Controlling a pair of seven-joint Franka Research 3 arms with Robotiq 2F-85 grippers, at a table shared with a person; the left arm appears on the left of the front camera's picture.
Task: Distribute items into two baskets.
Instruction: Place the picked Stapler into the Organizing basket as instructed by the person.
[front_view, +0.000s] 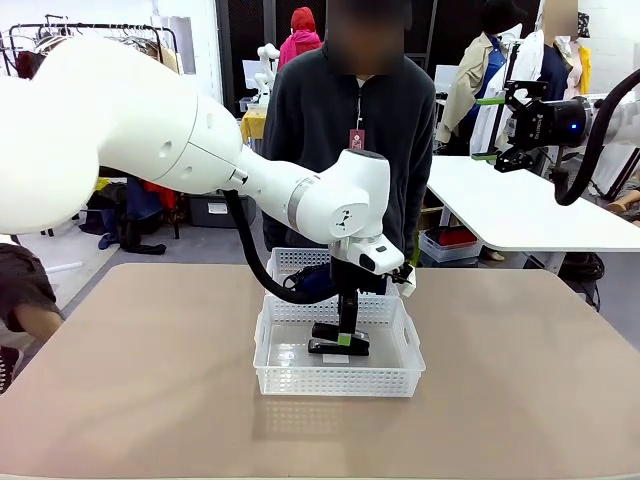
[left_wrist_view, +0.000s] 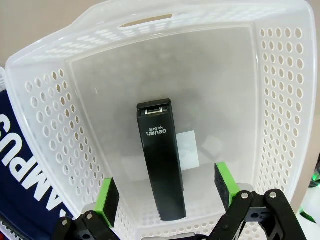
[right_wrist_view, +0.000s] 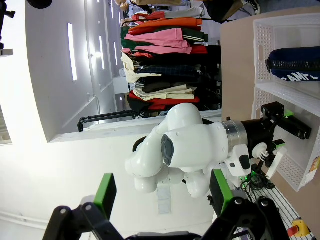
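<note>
**Both items look placed, one per basket**

On the surface (front_view: 520, 380) stand my two baskets. The near basket (front_view: 335, 380) holds the black stapler (left_wrist_view: 161, 162), lying flat on its bottom beside a white sticker (left_wrist_view: 189, 150). The far basket (front_view: 290, 262) behind it holds the navy pouch (right_wrist_view: 294, 66). My left hand (front_view: 340, 340) hangs released over the stapler, pads apart on either side, touching nothing as far as I can tell. My right hand (right_wrist_view: 160, 192) is spread wide, empty, raised well off the surface. I judge little is left beyond withdrawing.
</note>
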